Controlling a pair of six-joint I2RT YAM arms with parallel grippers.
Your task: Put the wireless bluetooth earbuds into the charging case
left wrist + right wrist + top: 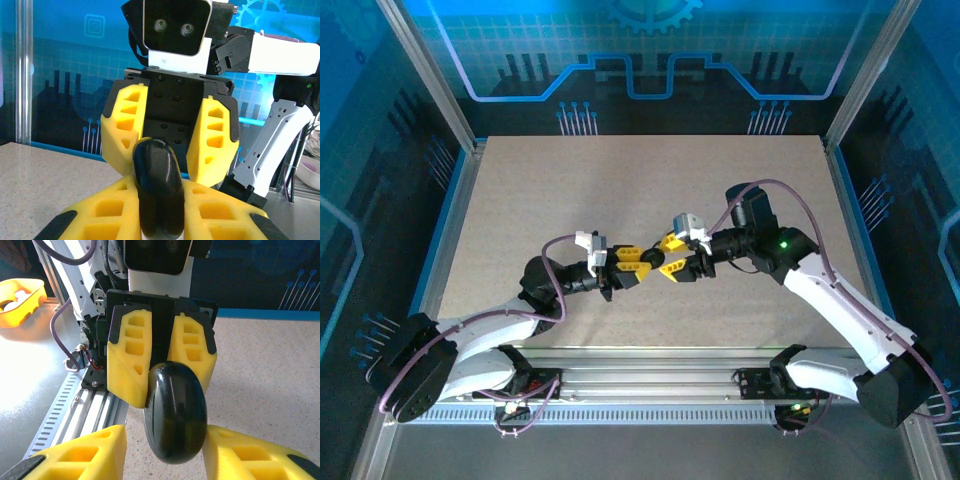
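Your left pincer [642, 262] clenches the dark charging case [175, 412] aloft over the surface [620, 190]. Your right pincer [668, 255] straddles it, seemingly not gripping. Close gently, squarely.

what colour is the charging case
Glossy black charging case, best seen in the right wrist view.

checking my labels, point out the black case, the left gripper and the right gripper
black case [175, 415], right wrist view, its glossy front
left gripper [167, 389], right wrist view, midway between its fingertips
right gripper [162, 152], left wrist view, midway between its fingertips
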